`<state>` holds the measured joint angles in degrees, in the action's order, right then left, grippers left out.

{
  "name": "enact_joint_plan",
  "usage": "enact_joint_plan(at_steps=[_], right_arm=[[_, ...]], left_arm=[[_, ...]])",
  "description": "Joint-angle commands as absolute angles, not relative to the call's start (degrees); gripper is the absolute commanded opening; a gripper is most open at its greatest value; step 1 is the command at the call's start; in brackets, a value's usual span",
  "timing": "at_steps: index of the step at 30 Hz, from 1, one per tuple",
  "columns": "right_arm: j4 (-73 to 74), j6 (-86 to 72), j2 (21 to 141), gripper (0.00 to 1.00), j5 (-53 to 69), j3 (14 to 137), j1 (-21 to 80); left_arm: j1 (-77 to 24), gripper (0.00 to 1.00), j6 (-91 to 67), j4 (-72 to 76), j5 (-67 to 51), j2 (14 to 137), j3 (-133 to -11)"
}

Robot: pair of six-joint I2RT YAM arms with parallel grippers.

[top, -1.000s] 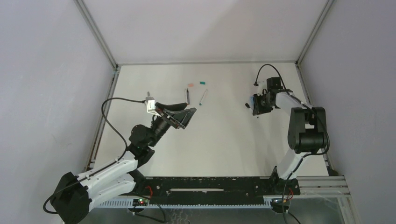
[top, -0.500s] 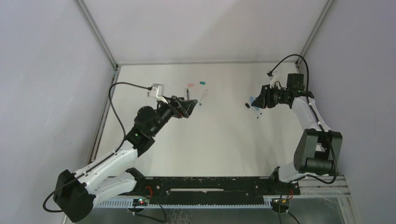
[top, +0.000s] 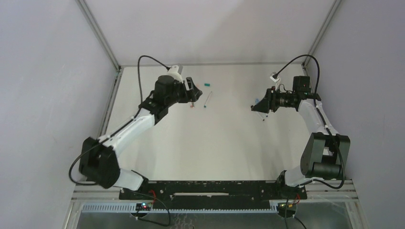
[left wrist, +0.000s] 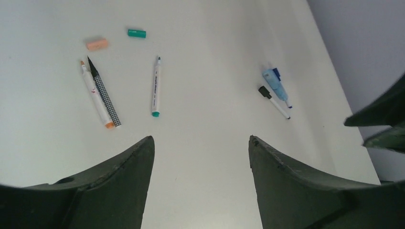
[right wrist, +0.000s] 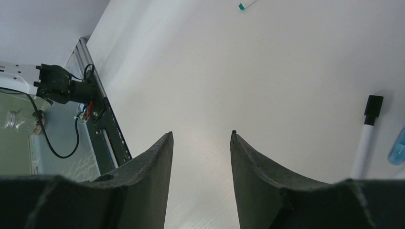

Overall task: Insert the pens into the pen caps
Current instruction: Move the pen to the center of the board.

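Observation:
In the left wrist view, a white pen with an orange end and a black checked pen lie side by side. A white pen with a teal end lies to their right. A salmon pen cap and a teal pen cap sit beyond them. A thick light-blue pen and a white pen with a black tip lie farther right. My left gripper hangs open and empty above the table, short of the pens. My right gripper is open and empty, left of the black-tipped pen.
The table is walled at the back and both sides. In the top view, the left gripper is at the back left by the teal cap. The right gripper is at the back right. A black rail runs along the near edge.
My left arm has swung from mid-table to the back, over the pens, its jaws narrowing a little. My right arm rose and turned beside the right-hand pens, and its jaws have widened.

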<state>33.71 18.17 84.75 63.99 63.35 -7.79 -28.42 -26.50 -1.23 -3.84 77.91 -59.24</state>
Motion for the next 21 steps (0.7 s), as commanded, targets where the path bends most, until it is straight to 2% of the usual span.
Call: enact_joint_plan(at_steps=[1, 6, 11, 21], right_arm=[[34.15, 19.85, 82.88, 0.55, 66.18, 63.06, -7.99], [34.34, 20.00, 83.46, 0.55, 66.26, 63.06, -8.09], [34.44, 20.21, 84.09, 0.55, 66.44, 63.19, -8.17], [34.10, 19.84, 85.23, 0.56, 66.97, 63.18, -8.17]], left_arm=[[-26.14, 0.73, -27.18, -8.21, -10.70, 87.43, -69.81], [-25.05, 0.64, -27.59, -15.53, -13.09, 100.76, -80.68], [-25.05, 0.60, -25.51, -24.03, -10.79, 110.66, -90.56], [-25.49, 0.49, -25.65, -30.07, -10.09, 122.71, -102.97]])
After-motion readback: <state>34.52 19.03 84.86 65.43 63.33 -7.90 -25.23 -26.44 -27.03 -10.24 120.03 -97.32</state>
